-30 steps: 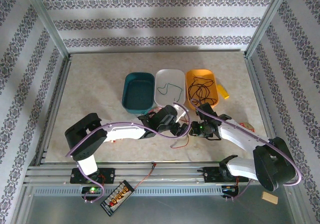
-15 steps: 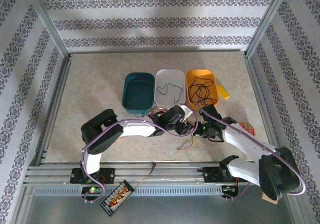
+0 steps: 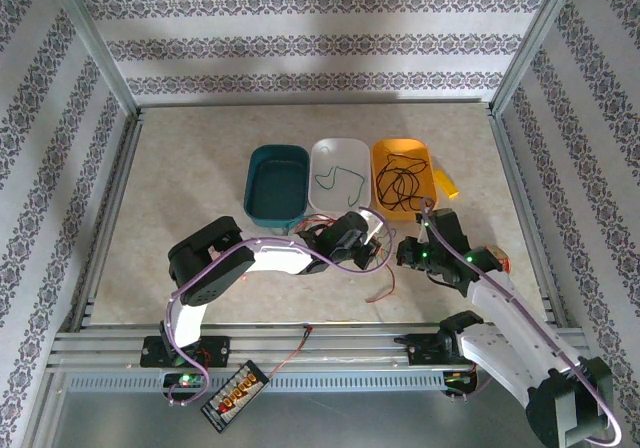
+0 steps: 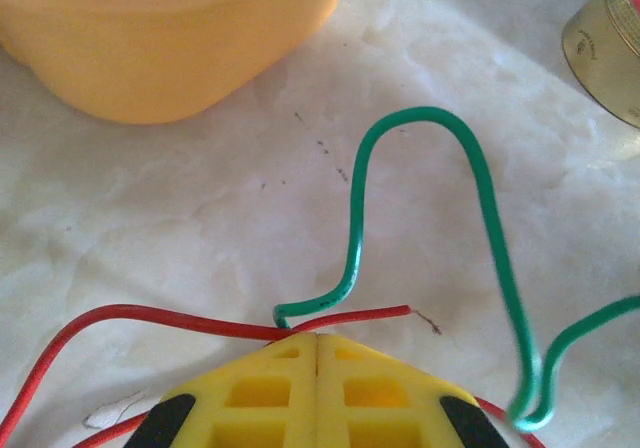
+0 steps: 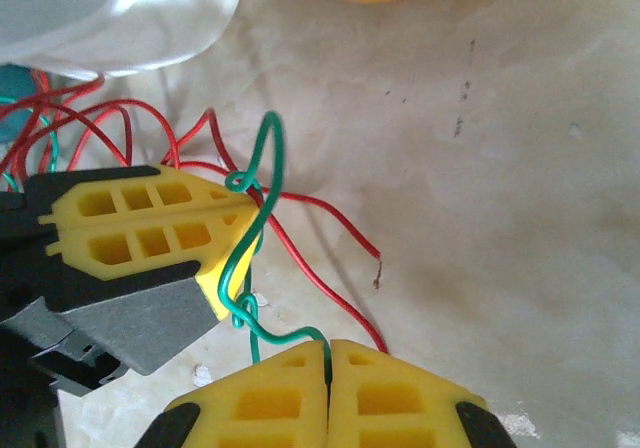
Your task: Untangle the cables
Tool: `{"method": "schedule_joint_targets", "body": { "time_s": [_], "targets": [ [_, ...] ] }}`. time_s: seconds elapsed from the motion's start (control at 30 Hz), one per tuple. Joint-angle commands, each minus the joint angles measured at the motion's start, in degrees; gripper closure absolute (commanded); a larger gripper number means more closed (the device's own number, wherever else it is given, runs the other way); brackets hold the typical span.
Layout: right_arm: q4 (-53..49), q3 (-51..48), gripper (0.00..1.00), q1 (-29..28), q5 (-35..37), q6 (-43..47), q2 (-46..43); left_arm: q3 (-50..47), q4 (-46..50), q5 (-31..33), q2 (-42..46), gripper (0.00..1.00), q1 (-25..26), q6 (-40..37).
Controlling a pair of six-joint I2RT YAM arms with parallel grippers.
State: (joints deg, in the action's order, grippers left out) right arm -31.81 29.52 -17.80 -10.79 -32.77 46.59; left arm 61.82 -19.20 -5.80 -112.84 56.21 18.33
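The knot that is left is small. A green cable is wound in two small loops around a red cable, on the table just in front of the white tub, between the two grippers. More loose red strands lie beside it, under the rim of that tub.

The right gripper has its fingers pressed together on one end of the green cable. The left gripper is also closed. The red cable runs across its tips and a cut end of the green one meets them too, so it seems to pinch the red cable, but I cannot be fully sure from this close view.

A good part of the work looks done, in my judgement. The black cables already lie in the orange tub, and a sorted green wire lies in the white tub. What is left is to pull the two green loops off the red cable, then to put each piece away; probably the teal tub is for the red ones. A gold tin stands near, apart from the wires.
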Motion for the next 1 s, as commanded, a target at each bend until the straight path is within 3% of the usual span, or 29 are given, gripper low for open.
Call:
{"method": "schedule_joint_targets", "body": {
  "time_s": [0.0,0.23,0.47,0.6,0.7,0.73,0.87,0.97],
  "targets": [
    [-0.55,2.04,1.00,2.40,2.72,-1.94,-3.23,-2.84,-3.24,-0.33,0.98,1.00,-2.01,3.11],
    [-2.54,2.55,1.00,7.12,11.71,-4.97,-7.17,-7.14,-4.59,-3.47,4.94,1.00,-3.38,2.95],
    [-1.99,3.86,1.00,9.80,8.05,-1.71,-6.72,-10.42,-5.18,-7.25,9.60,1.00,-3.73,1.76],
    [-4.79,5.74,1.00,10.07,12.39,0.73,-6.75,-10.76,-1.79,-4.98,11.23,1.00,-4.00,1.26],
    [-4.73,6.75,1.00,10.49,11.69,2.03,-7.21,-11.46,0.00,-2.50,12.26,1.00,-4.09,-0.32],
    [-4.43,6.99,1.00,10.51,10.42,2.74,-7.02,-11.40,0.19,-3.06,12.67,0.97,-4.09,-1.16],
    [-1.88,7.48,1.00,10.42,-0.45,6.56,-5.69,-10.12,-0.40,-5.38,15.19,0.60,-3.93,-5.08],
    [-1.15,8.08,1.00,10.33,-6.24,8.12,-5.04,-7.93,-0.19,-5.79,15.98,0.51,-4.00,-8.56]
  ]
}}
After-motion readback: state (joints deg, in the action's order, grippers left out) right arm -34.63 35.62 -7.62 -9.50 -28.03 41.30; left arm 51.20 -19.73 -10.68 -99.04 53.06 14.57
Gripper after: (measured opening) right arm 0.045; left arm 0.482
